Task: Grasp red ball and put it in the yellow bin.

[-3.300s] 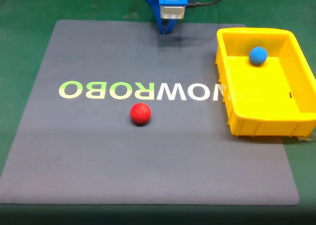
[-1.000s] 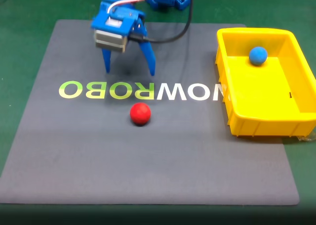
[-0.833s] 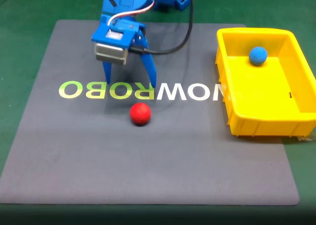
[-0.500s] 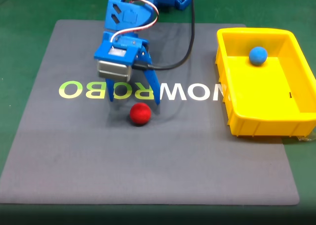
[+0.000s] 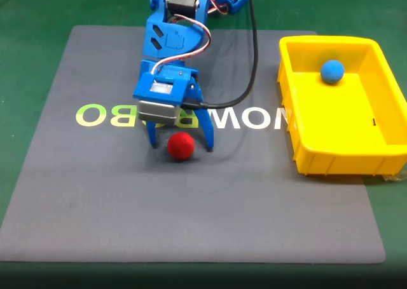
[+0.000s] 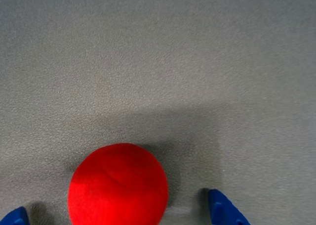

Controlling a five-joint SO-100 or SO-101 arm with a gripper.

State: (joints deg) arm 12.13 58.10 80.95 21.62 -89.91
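While spread apart, gripper (image 5: 181, 147) straddling red ball (image 5: 180, 145) mid-mat (image 5: 95, 200); yellow bin (image 5: 305, 155) at right edge, holding blue ball (image 5: 332, 71).

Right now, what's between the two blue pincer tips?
The red ball sits on the grey mat between the open pincer's fingertips, with gaps either side in the wrist view.
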